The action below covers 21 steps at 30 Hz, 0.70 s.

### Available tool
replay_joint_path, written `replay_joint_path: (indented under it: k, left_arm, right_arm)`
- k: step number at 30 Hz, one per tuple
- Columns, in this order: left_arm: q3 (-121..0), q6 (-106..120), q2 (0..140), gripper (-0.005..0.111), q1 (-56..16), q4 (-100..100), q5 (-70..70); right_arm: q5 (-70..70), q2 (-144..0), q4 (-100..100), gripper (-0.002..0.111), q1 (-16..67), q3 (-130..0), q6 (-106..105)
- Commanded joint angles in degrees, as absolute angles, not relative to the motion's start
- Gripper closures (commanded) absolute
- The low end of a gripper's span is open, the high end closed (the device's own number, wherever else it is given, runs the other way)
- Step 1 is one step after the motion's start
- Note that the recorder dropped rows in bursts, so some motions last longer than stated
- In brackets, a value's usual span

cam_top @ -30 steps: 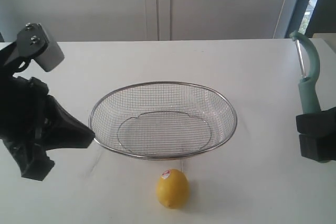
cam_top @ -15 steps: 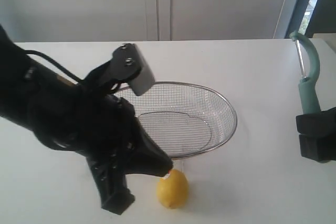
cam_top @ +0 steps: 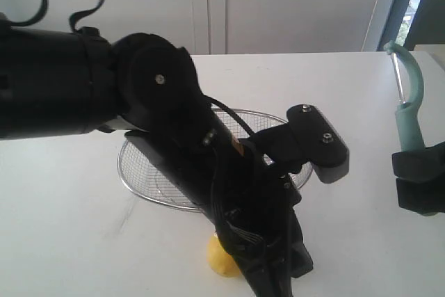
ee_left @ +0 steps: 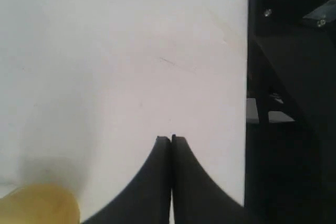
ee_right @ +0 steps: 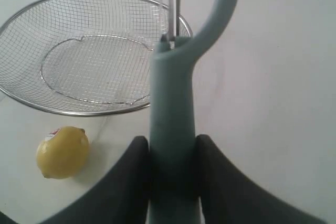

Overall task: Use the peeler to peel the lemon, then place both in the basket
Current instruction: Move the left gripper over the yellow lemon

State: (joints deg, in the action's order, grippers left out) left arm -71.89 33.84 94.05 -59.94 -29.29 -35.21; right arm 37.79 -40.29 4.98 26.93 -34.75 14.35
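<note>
The yellow lemon [ee_right: 62, 151] with its red-and-white sticker lies on the white table just in front of the wire-mesh basket [ee_right: 63, 111]. In the exterior view my left arm [cam_top: 174, 123] reaches across the basket [cam_top: 139, 184] and covers about half of the lemon [cam_top: 219, 261]. My left gripper [ee_left: 171, 139] is shut and empty, hanging over bare table with the lemon [ee_left: 39, 205] off to one side. My right gripper [ee_right: 172, 142] is shut on the teal handle of the peeler [ee_right: 172, 103]. It holds the peeler [cam_top: 410, 102] upright at the right edge, blade end up.
A dark frame [ee_left: 289, 103] runs along the table's edge at the back right corner. Pale cabinet doors [cam_top: 278, 5] stand behind the table. The left wrist camera block [cam_top: 316, 144] hangs over the basket's right side.
My left arm has swung from the table's left side across the basket to the front, now covering about half of the lemon. The right gripper and peeler have not moved.
</note>
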Motion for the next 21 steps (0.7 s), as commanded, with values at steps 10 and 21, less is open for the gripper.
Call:
replay_joint_path:
  k: [10,21]
  left_arm:
    - [-74.5,-15.4,94.7,0.107,-60.7,10.4,-45.0]
    - [-74.5,-30.3,95.7,0.107,-60.7,10.9,-45.2]
  right_arm:
    - [37.2,-40.0,5.3,0.108,26.8,-34.8,13.7]
    - [37.2,-40.0,5.3,0.108,26.8,-34.8,13.7]
